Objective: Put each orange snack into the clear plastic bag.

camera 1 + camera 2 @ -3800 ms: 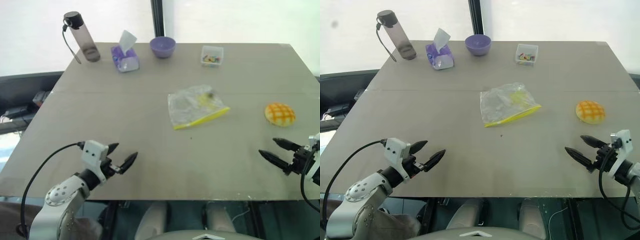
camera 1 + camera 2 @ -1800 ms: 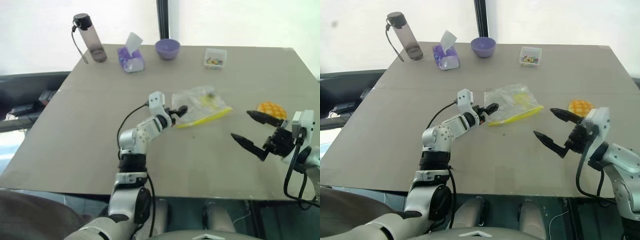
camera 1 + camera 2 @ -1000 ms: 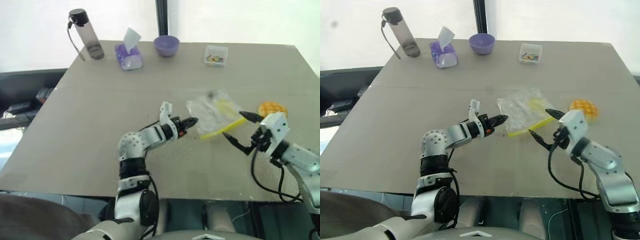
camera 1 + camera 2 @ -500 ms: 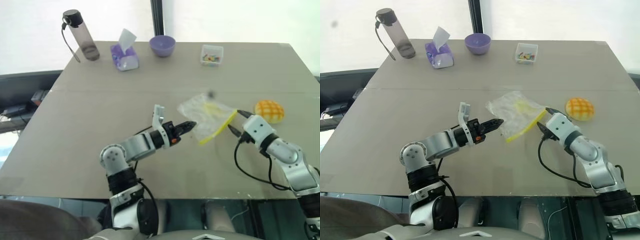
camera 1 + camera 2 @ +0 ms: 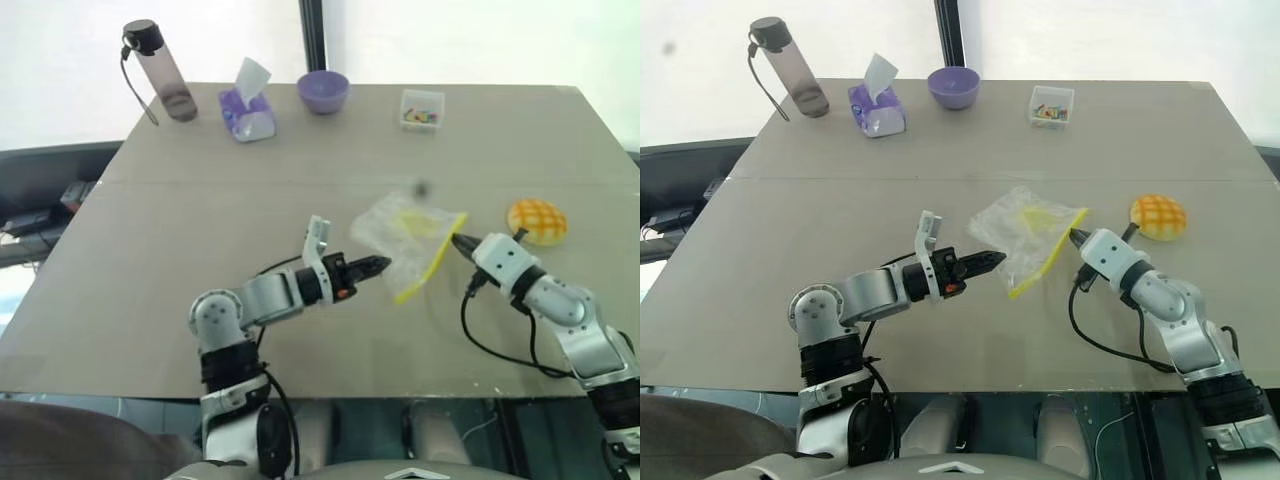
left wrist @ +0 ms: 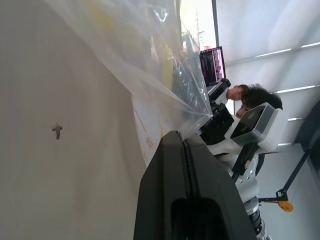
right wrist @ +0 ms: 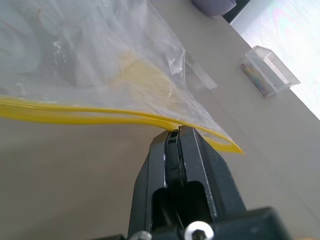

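1. I have the clear plastic bag (image 5: 1025, 236) held between my two grippers, a little above the table (image 5: 790, 220). The left gripper (image 5: 992, 260) has its fingers pressed together on the bag's plain corner.
2. The right gripper (image 5: 1073, 236) is also closed, and it pinches the yellow strip (image 7: 75, 116) at the opposite corner. In the right wrist view the strip goes straight into the closed fingers.
3. I take the bag as my landmark. The orange snack (image 5: 1158, 216) lies on the table near the bag, on its right side, just beyond my right forearm. It is not touched by anything.
4. I judge that the step in hand is to get hold of the bag and open it. No snack is inside it.
5. For the next move, I think the mouth along the yellow strip must be pulled apart. Then one gripper must let go to fetch the snack, while the other keeps the mouth open. The film is thin and crinkly, so it may slip or collapse.
6. My count: one bag and one orange snack. Far behind the bag, at the back edge, stand one bottle (image 5: 780, 66), one purple tissue pack (image 5: 876, 110), one purple bowl (image 5: 953, 87) and one small clear box (image 5: 1051, 106).
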Robot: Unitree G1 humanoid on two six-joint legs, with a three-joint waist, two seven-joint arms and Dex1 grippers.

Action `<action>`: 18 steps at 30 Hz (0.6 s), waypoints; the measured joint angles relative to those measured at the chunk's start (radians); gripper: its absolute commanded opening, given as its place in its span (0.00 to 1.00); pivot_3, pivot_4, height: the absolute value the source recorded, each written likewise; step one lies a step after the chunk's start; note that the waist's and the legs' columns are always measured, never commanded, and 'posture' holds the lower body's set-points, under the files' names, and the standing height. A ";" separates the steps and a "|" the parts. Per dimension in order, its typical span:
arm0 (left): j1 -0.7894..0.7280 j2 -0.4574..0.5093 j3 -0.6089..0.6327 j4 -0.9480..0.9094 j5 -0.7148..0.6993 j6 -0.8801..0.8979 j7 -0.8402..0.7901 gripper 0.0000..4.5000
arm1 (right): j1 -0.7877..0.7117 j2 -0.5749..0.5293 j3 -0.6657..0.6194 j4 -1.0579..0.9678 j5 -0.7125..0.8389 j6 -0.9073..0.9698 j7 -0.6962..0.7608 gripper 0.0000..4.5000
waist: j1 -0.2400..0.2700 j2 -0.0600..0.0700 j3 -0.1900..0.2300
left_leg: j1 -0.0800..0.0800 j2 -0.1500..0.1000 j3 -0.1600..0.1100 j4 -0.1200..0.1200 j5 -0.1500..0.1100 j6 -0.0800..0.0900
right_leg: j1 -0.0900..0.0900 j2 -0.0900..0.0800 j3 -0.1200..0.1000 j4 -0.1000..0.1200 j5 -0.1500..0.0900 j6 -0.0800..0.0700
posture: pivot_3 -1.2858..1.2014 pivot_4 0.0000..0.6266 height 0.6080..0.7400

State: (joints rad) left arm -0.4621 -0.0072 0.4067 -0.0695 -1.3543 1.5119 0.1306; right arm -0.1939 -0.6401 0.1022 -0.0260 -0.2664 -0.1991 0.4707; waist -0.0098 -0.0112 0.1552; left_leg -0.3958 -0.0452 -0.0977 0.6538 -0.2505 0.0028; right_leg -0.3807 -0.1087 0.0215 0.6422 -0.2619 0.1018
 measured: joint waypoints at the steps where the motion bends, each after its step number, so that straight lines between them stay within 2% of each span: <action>1: 0.003 0.007 -0.010 0.000 0.000 -0.008 -0.006 0.00 | -0.003 0.000 0.000 0.002 -0.001 -0.002 0.000 0.01 | 0.000 0.000 0.000 | 0.000 0.000 0.000 0.000 0.000 0.000 | 0.000 0.000 0.000 0.000 0.000 0.000 | 0.52 0.24 1.00; 6: 0.014 0.031 -0.049 0.000 -0.004 -0.048 -0.028 0.00 | -0.013 -0.020 0.009 0.009 -0.052 -0.044 -0.006 0.01 | 0.000 0.000 0.000 | 0.000 0.000 0.000 0.000 0.000 0.000 | 0.000 0.000 0.000 0.000 0.000 0.000 | 0.52 0.24 1.00; 7: 0.015 0.037 -0.059 0.000 -0.005 -0.061 -0.033 0.00 | -0.014 -0.043 0.021 0.018 -0.089 -0.072 -0.012 0.12 | 0.000 0.000 0.000 | 0.000 0.000 0.000 0.000 0.000 0.000 | 0.000 0.000 0.000 0.000 0.000 0.000 | 0.52 0.24 1.00; 8: 0.016 0.040 -0.061 0.000 -0.006 -0.065 -0.036 0.00 | -0.016 -0.051 0.022 0.028 -0.107 -0.085 -0.016 0.19 | 0.000 0.000 0.000 | 0.000 0.000 0.000 0.000 0.000 0.000 | 0.000 0.000 0.000 0.000 0.000 0.000 | 0.52 0.24 1.00; 11: 0.020 0.048 -0.072 0.000 -0.008 -0.087 -0.037 0.00 | -0.026 -0.063 0.031 0.062 -0.177 -0.128 -0.069 0.54 | 0.000 0.000 0.000 | 0.000 0.000 0.000 0.000 0.000 0.000 | 0.000 0.000 0.000 0.000 0.000 0.000 | 0.52 0.24 1.00; 12: 0.020 0.050 -0.077 0.000 -0.010 -0.090 -0.037 0.00 | -0.030 -0.063 0.035 0.072 -0.196 -0.135 -0.085 0.62 | -0.001 0.000 0.000 | 0.000 0.000 0.000 0.000 0.000 0.000 | -0.001 0.000 0.001 0.000 0.000 0.000 | 0.52 0.24 1.00; 18: 0.037 0.059 -0.108 0.000 -0.034 -0.112 -0.036 0.00 | -0.074 -0.080 0.064 0.124 -0.282 -0.208 -0.135 0.62 | -0.001 0.000 0.000 | 0.000 0.000 0.001 0.000 0.000 0.000 | -0.001 0.000 0.001 0.000 0.000 0.000 | 0.52 0.24 1.00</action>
State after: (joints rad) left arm -0.4255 0.0521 0.2987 -0.0697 -1.3881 1.4002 0.0944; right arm -0.2681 -0.7198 0.1666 0.0979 -0.5486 -0.4072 0.3355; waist -0.0113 -0.0110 0.1551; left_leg -0.3955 -0.0453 -0.0969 0.6536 -0.2504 0.0027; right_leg -0.3812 -0.1087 0.0225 0.6424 -0.2619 0.1017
